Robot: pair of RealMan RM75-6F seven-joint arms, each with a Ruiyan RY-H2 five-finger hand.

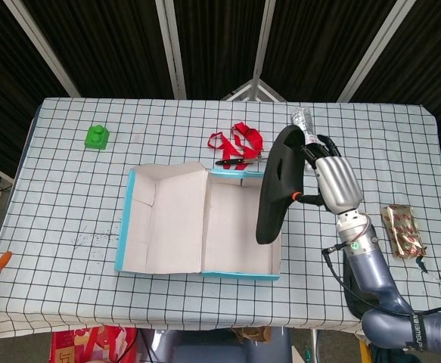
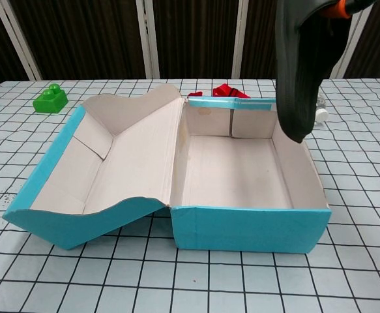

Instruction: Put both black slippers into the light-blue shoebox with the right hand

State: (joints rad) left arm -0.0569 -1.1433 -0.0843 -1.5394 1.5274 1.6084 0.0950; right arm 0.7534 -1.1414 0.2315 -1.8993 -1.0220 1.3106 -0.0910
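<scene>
Head view: right hand [image 1: 332, 181] gripping one black slipper [image 1: 279, 181], fingers [image 1: 315, 148] wrapped around its far end, slipper lifted and hanging tilted over the right wall of the light-blue shoebox [image 1: 205, 220]. Shoebox open on the checked tabletop [image 1: 69, 204], lid flap folded out to the left, inside bare cardboard. Second black slipper [image 1: 354, 286] lying on the tabletop near the front edge, mostly hidden behind the right forearm. Behind the box: red ribbon [image 1: 237, 138], black-handled spoon [image 1: 256, 159], clear plastic bottle [image 1: 303, 121] partly hidden by the hand. Green toy brick [image 1: 97, 136] far left, gold foil packet [image 1: 404, 230] far right. Left hand partly visible at the left edge.

Chest view: held slipper [image 2: 299, 65] hanging foot opening toward camera, lower tip above the box's right rear corner, not touching the bottom. Hand cut off at the top edge, finger state cannot be told here. Shoebox [image 2: 248, 228] front wall nearest, lid [image 2: 105, 163] sloping left. Green brick [image 2: 50, 98] at back left, ribbon [image 2: 227, 90] peeking behind the box.
</scene>
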